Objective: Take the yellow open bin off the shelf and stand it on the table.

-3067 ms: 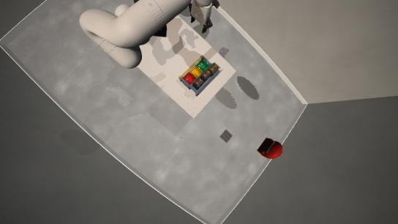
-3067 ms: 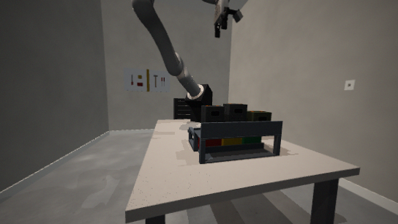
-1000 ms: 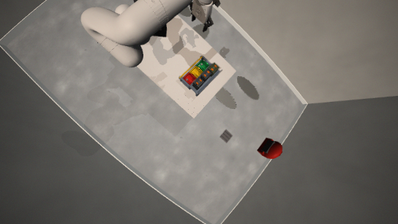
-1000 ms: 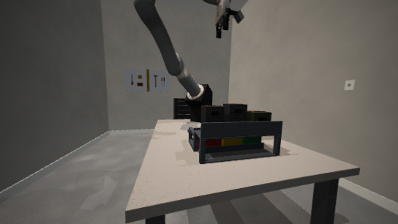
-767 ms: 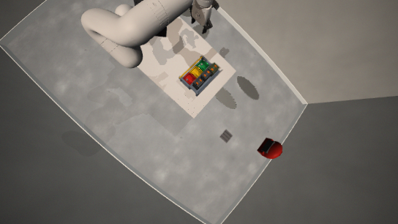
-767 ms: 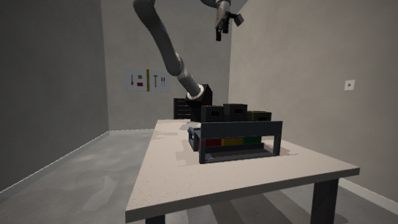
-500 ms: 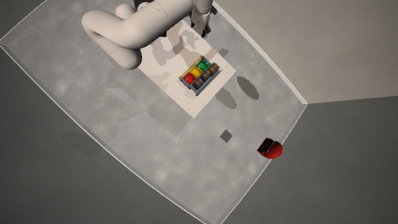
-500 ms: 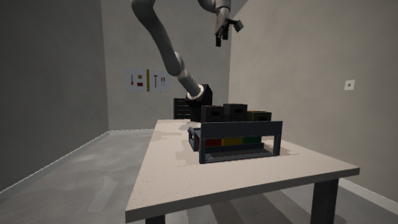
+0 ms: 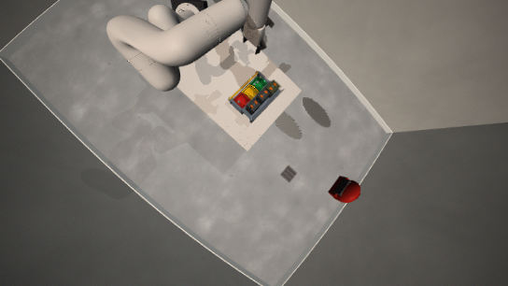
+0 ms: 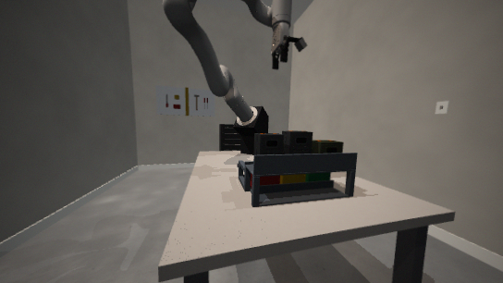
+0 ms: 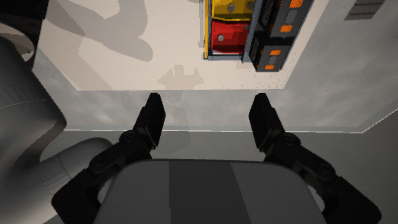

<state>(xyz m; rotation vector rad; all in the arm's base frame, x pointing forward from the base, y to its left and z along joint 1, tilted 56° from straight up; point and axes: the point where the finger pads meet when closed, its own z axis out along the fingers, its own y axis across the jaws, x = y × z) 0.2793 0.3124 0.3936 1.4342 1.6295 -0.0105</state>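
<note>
The yellow open bin stands on the lower level of a dark shelf, between a red bin and a green bin. In the exterior view the yellow bin shows under the shelf's top board. In the wrist view the yellow bin is at the top edge, with parts in it, and the red bin is below it. My gripper is open and empty, high above the table's far end, well away from the shelf. Its fingers hang over the table edge.
Three dark bins with orange marks stand on the shelf's top level. The shelf sits on a pale table. A red object lies on the floor near the wall. A floor grate is nearby.
</note>
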